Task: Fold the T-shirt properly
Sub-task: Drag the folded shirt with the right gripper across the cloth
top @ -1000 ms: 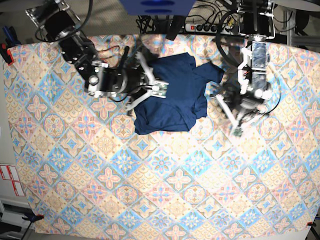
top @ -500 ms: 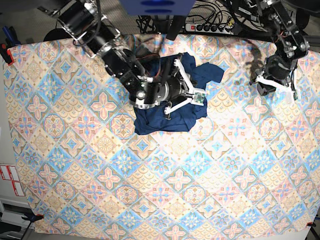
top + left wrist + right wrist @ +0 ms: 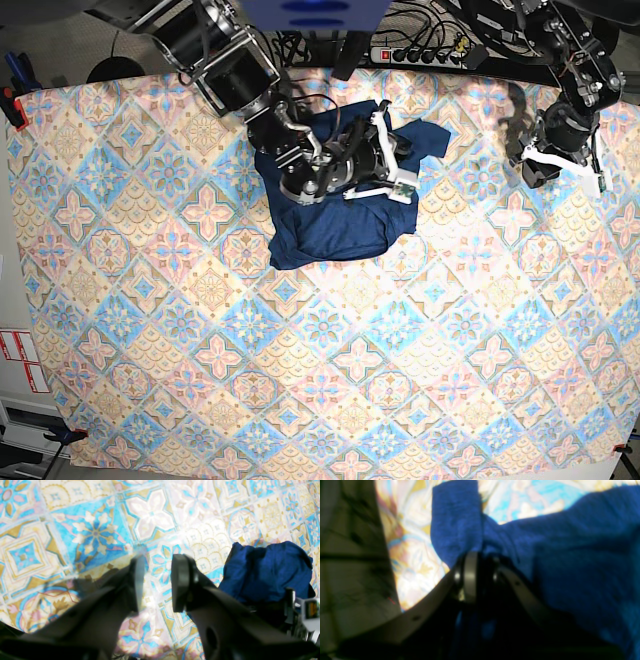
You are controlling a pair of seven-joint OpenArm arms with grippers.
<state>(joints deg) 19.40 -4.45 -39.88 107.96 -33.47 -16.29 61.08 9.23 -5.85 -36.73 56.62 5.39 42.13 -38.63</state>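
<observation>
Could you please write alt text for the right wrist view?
The right gripper, seen close up, is closed on a fold of the dark blue T-shirt, which fills the right side; the pastel tablecloth shows behind it.

A patterned tablecloth (image 3: 320, 400) covers the desk; the T-shirt (image 3: 340, 225) lies bunched near its far edge.

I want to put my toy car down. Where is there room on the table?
Lots of bare tablecloth lies below the T-shirt, right down to the near edge, and along the left side. The top is crowded: the right claw is on the shirt, and the left claw hangs at the top right corner.
</observation>
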